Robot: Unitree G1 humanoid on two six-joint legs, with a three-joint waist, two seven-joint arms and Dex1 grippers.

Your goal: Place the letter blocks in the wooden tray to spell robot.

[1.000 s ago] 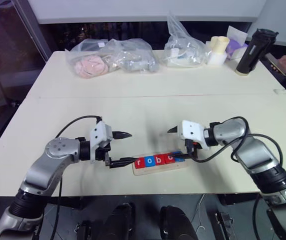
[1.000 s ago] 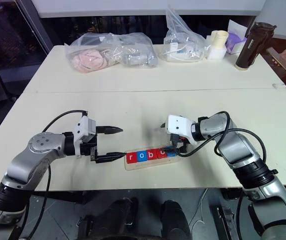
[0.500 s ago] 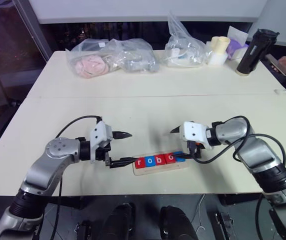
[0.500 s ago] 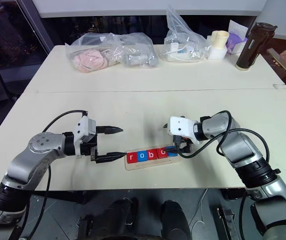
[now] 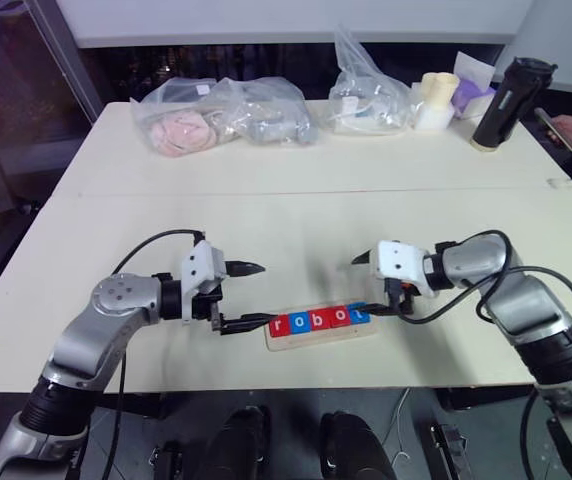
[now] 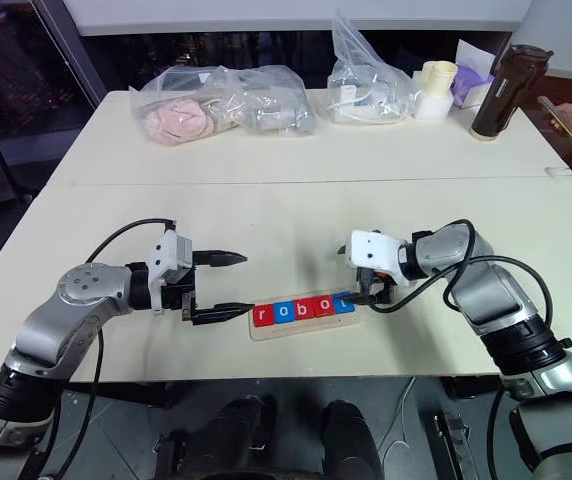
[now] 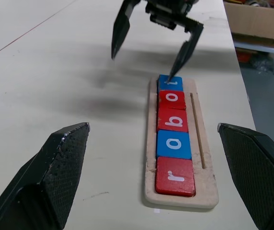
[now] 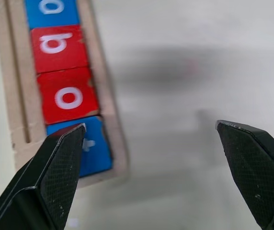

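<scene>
On the table, wooden tray with five letter blocks spelling robot, both pincers wide, empty

bare worktop open mid-span, tray at near edge flanked by left end effector and right end effector, bags, cups, bottle crowd far edge

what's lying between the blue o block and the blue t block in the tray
Two red blocks lie between the blue o block and blue t block: the b block, then the second o block, clearest in the left wrist view.
</scene>
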